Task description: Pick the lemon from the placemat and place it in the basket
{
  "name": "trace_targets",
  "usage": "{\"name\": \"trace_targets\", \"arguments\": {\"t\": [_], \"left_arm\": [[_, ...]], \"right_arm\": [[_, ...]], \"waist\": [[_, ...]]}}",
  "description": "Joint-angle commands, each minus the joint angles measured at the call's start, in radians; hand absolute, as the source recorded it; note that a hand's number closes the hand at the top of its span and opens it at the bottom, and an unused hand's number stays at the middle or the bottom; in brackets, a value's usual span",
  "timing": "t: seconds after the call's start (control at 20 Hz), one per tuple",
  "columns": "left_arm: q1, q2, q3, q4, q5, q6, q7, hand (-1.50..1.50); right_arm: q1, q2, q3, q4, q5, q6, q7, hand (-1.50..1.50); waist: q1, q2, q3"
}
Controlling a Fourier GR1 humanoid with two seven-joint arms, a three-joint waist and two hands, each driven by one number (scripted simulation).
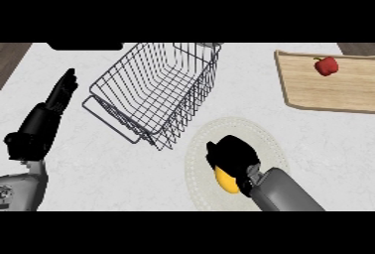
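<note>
A yellow lemon (226, 182) lies on the round pale placemat (275, 144) at lower centre. My right hand (233, 155) is curled over it from above, covering most of it; only the lemon's lower part shows beside the wrist. The wire basket (157, 89) stands tilted on the white counter, up and to the left of the placemat, with nothing in it. My left hand (53, 106) rests open at the left edge, fingers pointing up, away from both.
A wooden cutting board (322, 96) sits at the upper right with a red bell pepper (326, 65) on it. A dark object (84, 45) shows at the top left edge. The counter's brown edge appears at the upper corners.
</note>
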Motion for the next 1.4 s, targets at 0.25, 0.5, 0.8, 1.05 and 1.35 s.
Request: {"name": "trace_targets", "arguments": {"t": [0.25,0.5,0.8,1.05,1.35], "left_arm": [[0.055,0.022,0.044,-0.008,-0.002,0.017,-0.002,0.00],[0.050,0.014,0.024,-0.033,-0.009,0.013,0.007,0.00],[0.028,0.022,0.036,0.010,0.012,-0.013,-0.006,0.00],[-0.008,-0.008,-0.003,0.011,-0.014,-0.002,0.008,0.00],[-0.014,-0.005,0.009,0.034,-0.013,-0.012,-0.014,0.00]], "right_arm": [[0.149,0.009,-0.478,0.002,0.022,-0.242,0.552,1.50],[0.201,0.039,-0.539,-0.221,0.077,-0.402,0.698,1.50],[0.099,0.162,-0.561,-0.495,0.010,-0.583,0.685,1.50],[-0.090,0.176,-0.560,-0.651,-0.024,-0.449,0.776,1.50],[-0.386,0.219,-0.501,-0.665,-0.067,-0.286,0.944,1.50]], "waist": [[-0.095,-0.006,0.002],[-0.048,-0.002,0.002],[-0.032,0.003,0.002],[-0.007,0.009,0.001],[0.005,0.010,0.001]]}}
